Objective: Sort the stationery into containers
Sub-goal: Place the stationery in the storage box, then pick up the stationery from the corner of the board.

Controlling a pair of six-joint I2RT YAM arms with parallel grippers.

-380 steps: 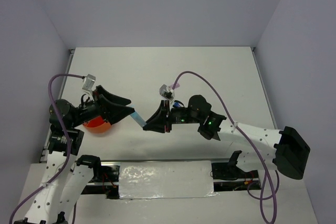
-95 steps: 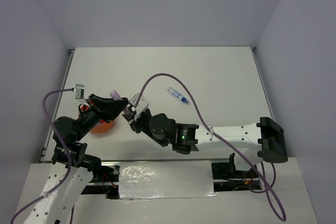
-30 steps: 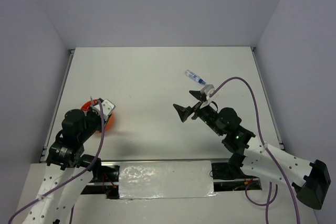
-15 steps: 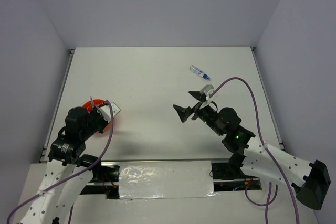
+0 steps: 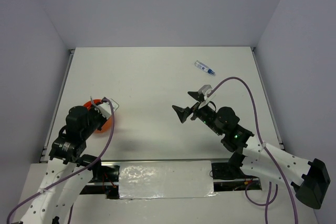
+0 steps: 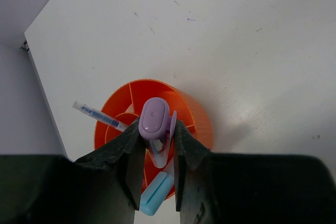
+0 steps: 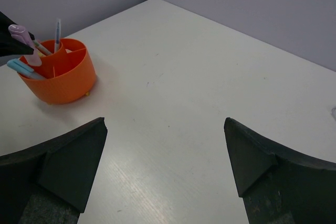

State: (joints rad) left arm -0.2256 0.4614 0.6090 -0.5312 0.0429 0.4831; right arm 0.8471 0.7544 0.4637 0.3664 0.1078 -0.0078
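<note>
Left gripper (image 6: 156,130): jaws narrowly set, pinching lilac capsule piece (image 6: 154,118) upright, directly over orange cup (image 6: 197,124). Judged: positioned for drop-in.
Cup beneath gripper already holds light blue piece (image 6: 156,195) and clear pen (image 6: 97,115).
Right gripper (image 7: 165,127): spread wide, empty, above tabletop (image 7: 210,77).
Blue-tipped pen (image 5: 205,67): lies beyond right gripper, well apart, unsorted. Judged: next pick.

Smooth, slightly glossy plastic on the orange cup (image 6: 197,123) and the lilac piece (image 6: 153,116); matt white, faintly scuffed table (image 6: 236,35).
</note>
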